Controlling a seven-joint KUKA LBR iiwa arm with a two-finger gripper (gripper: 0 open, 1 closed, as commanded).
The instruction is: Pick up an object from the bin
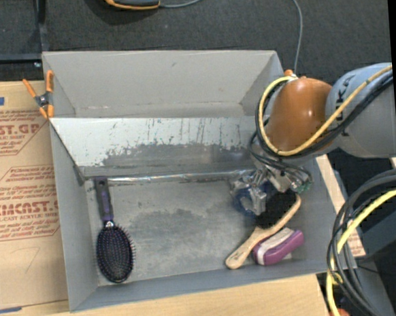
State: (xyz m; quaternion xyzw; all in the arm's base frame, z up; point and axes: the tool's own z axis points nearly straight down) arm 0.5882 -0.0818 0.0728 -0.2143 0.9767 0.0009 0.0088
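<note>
Robotics lab test station, seen from above. A scuffed grey metal bin (157,75) stands with a pale wooden worktop (196,311) along its near edge and a dark carpet-like surface (207,17) behind. A silver industrial robot arm (369,116), with an orange cover (300,112) and looped yellow cables (263,118), reaches in from the right. Loose everyday items, among them a dark hairbrush (115,252), lie in the bin.

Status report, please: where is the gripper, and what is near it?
Gripper low, right side of bin, over small blue thing. Wooden brush and purple block close beside it. Hairbrush far left.
</note>
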